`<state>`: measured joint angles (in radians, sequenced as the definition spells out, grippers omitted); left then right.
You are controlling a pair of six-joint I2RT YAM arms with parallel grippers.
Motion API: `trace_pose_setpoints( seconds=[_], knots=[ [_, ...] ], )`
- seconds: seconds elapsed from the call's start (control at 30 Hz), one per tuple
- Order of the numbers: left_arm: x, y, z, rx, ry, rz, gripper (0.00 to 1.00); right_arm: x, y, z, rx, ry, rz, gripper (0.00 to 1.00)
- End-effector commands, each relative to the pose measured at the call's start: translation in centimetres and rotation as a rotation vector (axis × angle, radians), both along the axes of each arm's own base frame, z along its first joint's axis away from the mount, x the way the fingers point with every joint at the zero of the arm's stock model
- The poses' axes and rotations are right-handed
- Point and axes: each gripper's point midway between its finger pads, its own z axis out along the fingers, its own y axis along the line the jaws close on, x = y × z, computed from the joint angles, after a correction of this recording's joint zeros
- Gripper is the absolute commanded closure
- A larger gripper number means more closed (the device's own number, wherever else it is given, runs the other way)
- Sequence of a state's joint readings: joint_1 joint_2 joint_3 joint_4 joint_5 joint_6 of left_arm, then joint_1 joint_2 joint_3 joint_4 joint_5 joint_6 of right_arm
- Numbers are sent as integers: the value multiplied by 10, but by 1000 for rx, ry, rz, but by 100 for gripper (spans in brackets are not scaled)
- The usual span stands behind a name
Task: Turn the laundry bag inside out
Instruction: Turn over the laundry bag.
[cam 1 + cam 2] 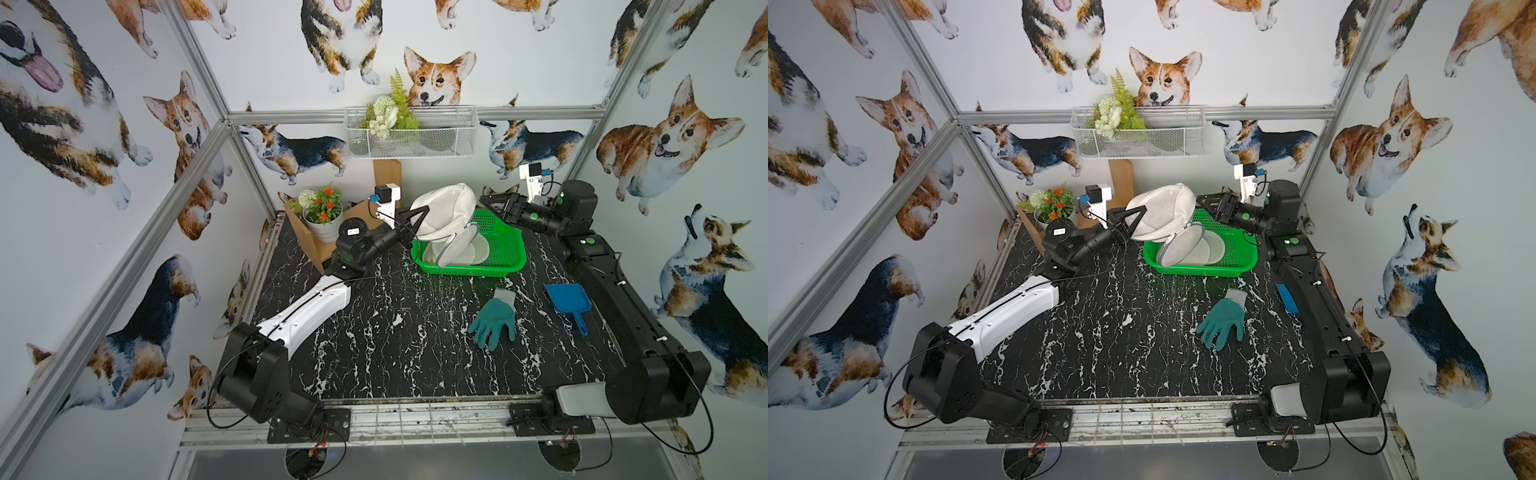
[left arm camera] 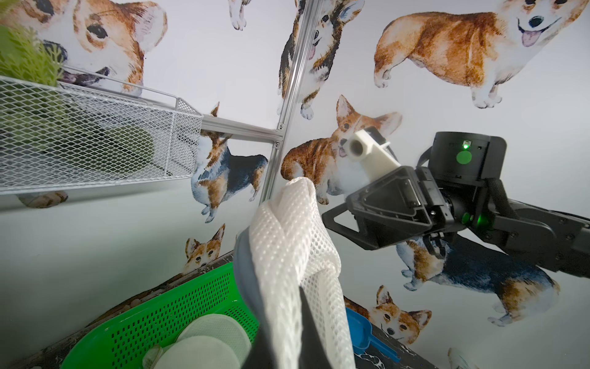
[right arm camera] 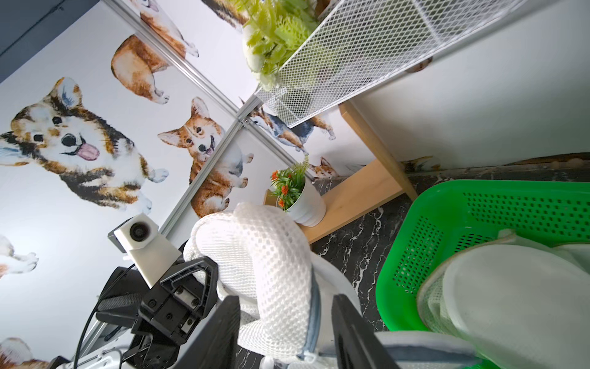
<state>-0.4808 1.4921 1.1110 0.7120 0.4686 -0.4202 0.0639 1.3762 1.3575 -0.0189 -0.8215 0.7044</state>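
- Black marble-look counter (image 1: 386,345), veined in white, lies flat before me inside a frame of aluminium bars (image 1: 195,166).
- Teal rubbery glove (image 1: 494,322) with a grey knit cuff lies flat on it, fingers toward me. Near it on the right is a blue hard-plastic dustpan (image 1: 567,300), handle toward me.
- Farther on sits a green plastic basket (image 1: 505,249) with perforated walls, holding flat, pale round pieces.
- The laundry bag (image 1: 451,205) is white open-weave mesh with grey-blue trim. It is up in the air over the basket's left end, and a wire-rimmed round panel of it hangs down into the basket.
- My left hand (image 1: 419,215) is clamped tight on a bunched fold of the mesh.
- My right hand (image 3: 282,298) stands about half open at the bag's other side, gripping nothing. I cannot tell whether its fingers touch the fabric.
- Behind, a white pot (image 1: 323,222) of orange flowers stands on a pale wooden shelf (image 3: 357,191), and a white wire basket (image 1: 436,141) of fake greenery hangs on the back bar.
- Farthest off, the walls (image 1: 124,124) are papered with watercolour corgis.
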Motion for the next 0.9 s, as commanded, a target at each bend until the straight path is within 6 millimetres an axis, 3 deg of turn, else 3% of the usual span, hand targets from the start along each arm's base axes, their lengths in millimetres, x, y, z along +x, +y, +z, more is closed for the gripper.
trace_pose_setpoints(
  seconds=[0.0, 0.1, 0.33, 0.43, 0.57, 0.63, 0.77, 0.87],
  knots=[
    [-1, 0, 8, -17, -20, -3, 100, 0, 10, 6, 4, -30, 51, 51],
    [-2, -2, 8, -17, -22, -8, 100, 4, 14, 3, 2, -29, 55, 56],
    [-2, -3, 9, -20, -22, -12, 100, 9, 15, -7, -10, -19, 53, 54],
    [-2, -4, 9, -21, -19, -16, 100, 10, 16, -7, -5, -25, 58, 67],
    [-3, -4, 9, -24, -18, -19, 100, 15, 10, -4, 4, -31, 22, 98],
    [-4, -3, 10, -28, -22, -15, 100, 20, -2, -6, 16, -17, -31, 100],
    [-12, -3, 20, -53, -64, -41, 100, 27, -32, -26, 26, 57, -127, 100],
    [-23, -4, 36, -106, -119, -91, 100, 22, -31, -58, -9, 126, -109, 100]
  ],
)
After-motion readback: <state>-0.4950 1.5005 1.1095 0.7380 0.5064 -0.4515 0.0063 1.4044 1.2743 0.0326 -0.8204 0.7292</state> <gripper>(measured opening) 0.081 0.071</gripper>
